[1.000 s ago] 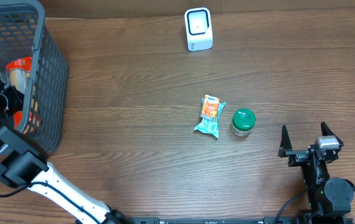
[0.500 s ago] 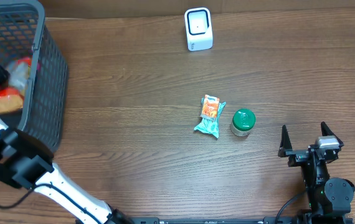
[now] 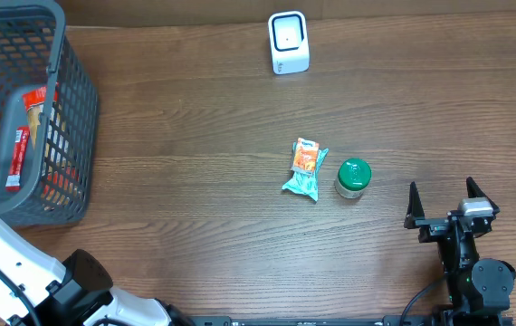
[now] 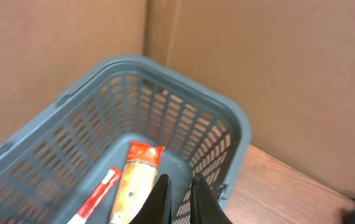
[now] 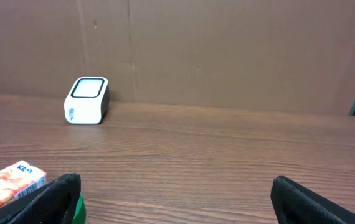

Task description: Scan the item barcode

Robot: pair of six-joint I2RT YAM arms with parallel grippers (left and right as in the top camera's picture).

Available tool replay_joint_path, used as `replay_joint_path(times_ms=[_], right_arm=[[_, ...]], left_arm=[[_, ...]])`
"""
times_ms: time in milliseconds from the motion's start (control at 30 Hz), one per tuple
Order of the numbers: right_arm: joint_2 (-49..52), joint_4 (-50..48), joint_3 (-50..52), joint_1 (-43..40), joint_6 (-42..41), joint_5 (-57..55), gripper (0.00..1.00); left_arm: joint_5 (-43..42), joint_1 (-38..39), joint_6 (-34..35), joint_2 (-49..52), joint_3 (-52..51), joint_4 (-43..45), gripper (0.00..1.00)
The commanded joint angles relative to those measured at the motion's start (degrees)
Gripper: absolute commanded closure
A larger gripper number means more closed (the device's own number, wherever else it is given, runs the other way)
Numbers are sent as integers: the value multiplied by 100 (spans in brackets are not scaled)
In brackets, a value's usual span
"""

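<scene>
showing the left tool (image 4: pixel 180 182), pressed together with nothing visible in it, above the basket (image 3: pixel 75 118) at the counter's (image 3: pixel 195 181) far left corner; the orange packet (image 4: pixel 137 180) lies inside the basket, below the tool. right tool (image 3: pixel 443 201) spread wide, near right corner.

a grey plastic mesh basket (image 3: pixel 70 136) is sitting at the left edge of the brown wooden table (image 3: pixel 186 208), with two flat red packets (image 3: pixel 15 156) lying inside it. a white boxy scanner (image 3: pixel 288 42) is standing far centre. nearer, an orange snack pouch (image 3: pixel 305 168) is lying just left of a green-lidded jar (image 3: pixel 354 177).
</scene>
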State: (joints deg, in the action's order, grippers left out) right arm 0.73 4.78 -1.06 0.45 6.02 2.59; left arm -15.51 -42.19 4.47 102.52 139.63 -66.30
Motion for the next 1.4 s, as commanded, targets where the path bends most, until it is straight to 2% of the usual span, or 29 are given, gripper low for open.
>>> replay_joint_path(times_ms=[0,33,167,333,433,467,600,633,700,967,1167,1300,1333,1367], right_arm=[[-57,-15,61,-20,24,7,0],[-57,-15,61,-20,24,7,0],[-57,-15,61,-20,24,7,0],[-57,-15,61,-20,24,7,0],[-57,-15,61,-20,24,7,0],[-57,-15,61,-20,24,7,0],[-57,-15,61,-20,24,7,0],[-57,-15,61,-20,24,7,0],[-57,-15,61,-20,24,7,0],[-57,-15,61,-20,24,7,0],[-57,-15,61,-20,24,7,0],[-57,-15,61,-20,24,7,0],[-57,-15,61,-20,24,7,0],[-57,-15,61,-20,24,7,0]], left_arm=[[455,-11,216,315,-264,-52,73],[457,-22,212,385,-398,-31,51],[540,-44,28,669,-929,260,3],[546,-116,-881,1235,-1329,610,0],[713,-175,-1095,1641,-1434,680,0],[841,-197,-1099,1768,-1434,682,1],[1388,-284,-1392,2304,-1434,678,41],[1499,-297,-1419,2422,-1434,675,47],[1661,-343,-1528,2662,-1434,667,53],[2026,-503,-2048,3517,-1434,636,50],[2031,-581,-2177,3969,-1434,702,45],[2033,-584,-2247,4166,-1438,706,46],[2033,-584,-2247,4223,-1440,704,62],[2035,-584,-2247,4251,-1440,695,87]])
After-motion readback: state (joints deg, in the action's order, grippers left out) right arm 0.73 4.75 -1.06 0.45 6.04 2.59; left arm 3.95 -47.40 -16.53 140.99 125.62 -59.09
